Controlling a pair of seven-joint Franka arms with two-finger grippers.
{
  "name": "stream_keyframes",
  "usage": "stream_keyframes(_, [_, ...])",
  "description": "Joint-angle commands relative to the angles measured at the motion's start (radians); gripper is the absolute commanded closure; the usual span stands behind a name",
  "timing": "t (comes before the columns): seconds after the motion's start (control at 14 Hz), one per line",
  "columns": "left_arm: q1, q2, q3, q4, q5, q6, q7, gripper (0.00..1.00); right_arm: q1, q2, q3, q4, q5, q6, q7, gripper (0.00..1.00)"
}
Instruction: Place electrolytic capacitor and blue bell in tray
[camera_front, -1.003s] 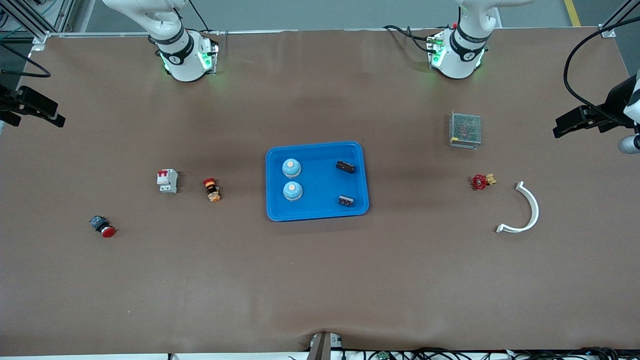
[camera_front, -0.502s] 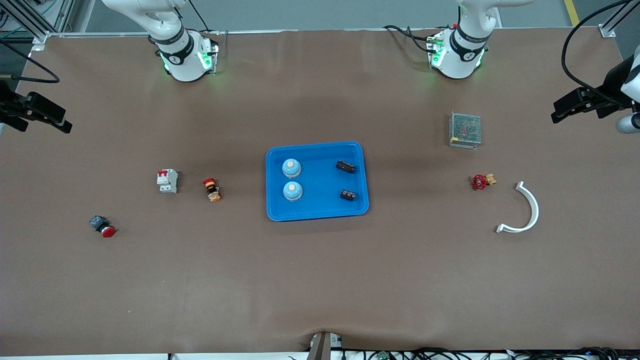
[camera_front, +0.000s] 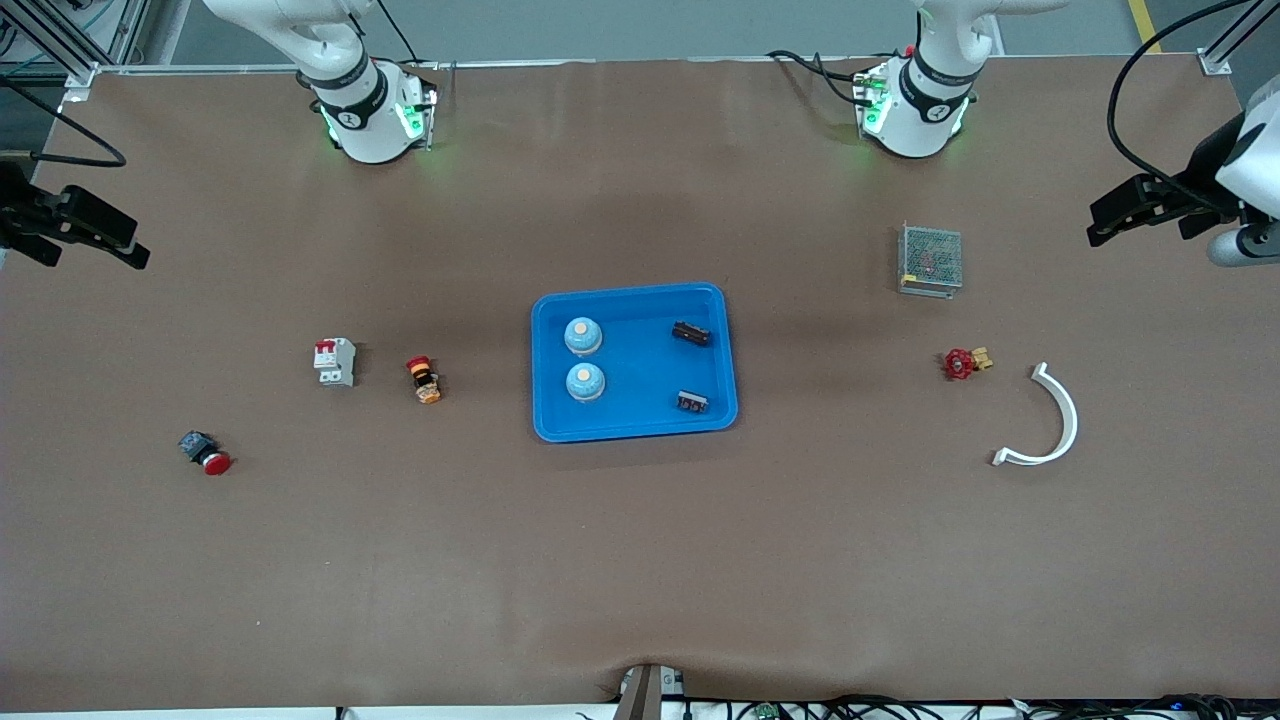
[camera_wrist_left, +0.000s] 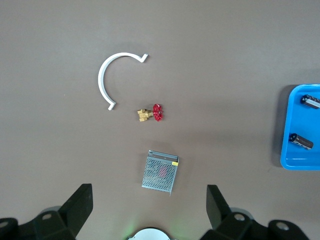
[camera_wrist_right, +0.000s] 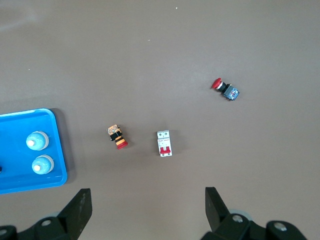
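Observation:
The bright blue tray lies at the table's middle. In it are two blue bells at the right arm's end and two black electrolytic capacitors at the left arm's end. My left gripper is open and empty, high over the left arm's end of the table. My right gripper is open and empty, high over the right arm's end. The left wrist view shows the tray's end with both capacitors. The right wrist view shows the tray with both bells.
A grey mesh box, a red-handled brass valve and a white curved piece lie toward the left arm's end. A white circuit breaker, an orange and red button and a red push button lie toward the right arm's end.
Both grippers have shifted a little over their table ends. The capacitor nearer the front camera rocked briefly and lies where it was.

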Motion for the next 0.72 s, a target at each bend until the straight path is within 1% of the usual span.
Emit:
stream_keyframes(0.0, [-0.01, -0.012, -0.019, 0.006, 0.016, -0.007, 0.01, 0.0, 0.026, -0.011, -0.013, -0.008, 0.002, 0.008, 0.016, 0.0])
stream_keyframes(0.21, [-0.006, -0.026, -0.029, -0.007, 0.005, -0.039, 0.002, 0.0, 0.033, -0.011, -0.013, -0.008, -0.001, 0.016, 0.024, 0.0])
stream_keyframes(0.43, [0.061, -0.029, -0.109, -0.011, 0.004, -0.038, -0.001, 0.0, 0.033, -0.011, -0.013, -0.008, -0.01, 0.031, 0.024, 0.0])
stream_keyframes(0.64, [0.074, -0.027, -0.115, -0.025, 0.004, -0.022, 0.001, 0.0, 0.033, -0.011, -0.011, -0.008, -0.032, 0.044, 0.022, 0.0])
